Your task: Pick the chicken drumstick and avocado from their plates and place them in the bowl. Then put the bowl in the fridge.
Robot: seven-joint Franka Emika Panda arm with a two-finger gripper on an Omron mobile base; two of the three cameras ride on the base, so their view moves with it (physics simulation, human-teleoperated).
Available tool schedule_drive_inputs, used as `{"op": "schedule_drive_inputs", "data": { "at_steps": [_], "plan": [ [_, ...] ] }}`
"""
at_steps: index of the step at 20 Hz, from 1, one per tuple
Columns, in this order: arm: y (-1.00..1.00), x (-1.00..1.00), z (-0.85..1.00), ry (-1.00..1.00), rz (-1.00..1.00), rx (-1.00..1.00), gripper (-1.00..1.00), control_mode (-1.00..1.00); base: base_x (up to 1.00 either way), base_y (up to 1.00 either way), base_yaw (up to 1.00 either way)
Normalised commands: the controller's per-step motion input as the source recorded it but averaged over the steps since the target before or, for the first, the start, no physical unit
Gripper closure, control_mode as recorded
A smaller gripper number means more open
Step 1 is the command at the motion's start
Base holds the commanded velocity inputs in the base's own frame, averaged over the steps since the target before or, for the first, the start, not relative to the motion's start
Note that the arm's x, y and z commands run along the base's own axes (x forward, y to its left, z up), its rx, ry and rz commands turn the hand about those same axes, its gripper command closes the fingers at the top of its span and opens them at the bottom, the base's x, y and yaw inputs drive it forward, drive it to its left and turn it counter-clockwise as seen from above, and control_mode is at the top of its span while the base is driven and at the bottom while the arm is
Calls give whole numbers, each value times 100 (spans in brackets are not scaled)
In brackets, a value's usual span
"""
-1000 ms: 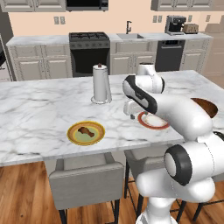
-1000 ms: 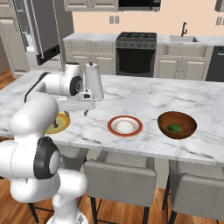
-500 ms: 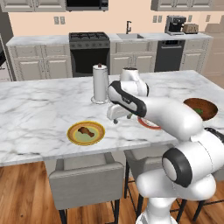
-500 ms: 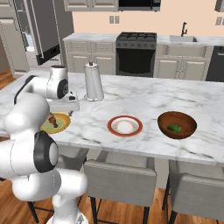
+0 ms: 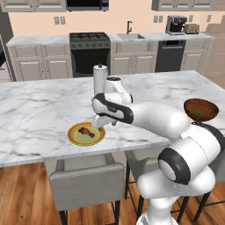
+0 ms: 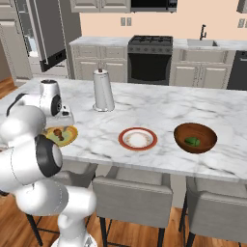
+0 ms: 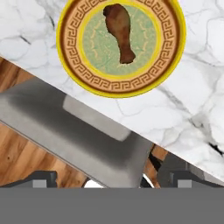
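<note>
The gripper (image 5: 100, 124) is mostly hidden behind the arm's own hand in both base views; its fingers stand wide apart and hold nothing. It hangs just above the right edge of the yellow plate (image 5: 75, 139), near the counter's (image 5: 39, 110) front edge. In the hand view the fingertips (image 7: 41, 179) are cut off at the bottom, over a grey stool (image 7: 74, 140).

The drumstick (image 7: 120, 31) lies flat on the yellow plate's (image 7: 170, 48) green centre. In the hand view its long axis runs up and down, thick end at the top and thin end at the bottom. In the left base view it (image 5: 85, 132) lies slanted across the plate.

The red plate (image 6: 138, 139) holds nothing. The bowl (image 6: 195, 138), to its right, holds the avocado (image 6: 192, 141), a small green shape hard to make out. A paper towel roll (image 6: 102, 90) stands farther back.
</note>
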Motion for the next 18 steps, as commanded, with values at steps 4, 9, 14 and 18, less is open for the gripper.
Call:
{"op": "schedule_drive_inputs", "data": {
  "at_steps": [4, 9, 14, 18],
  "plan": [
    [48, 19, -41, 1, 4, 1, -100, -100, 0, 0, 0],
    [42, 19, -30, 0, 1, 0, -100, -100, 0, 0, 0],
    [20, 28, -19, -3, 2, 0, -100, -100, 0, 0, 0],
    [0, 34, -12, 0, 0, 0, -100, -100, 0, 0, 0]
  ]
}}
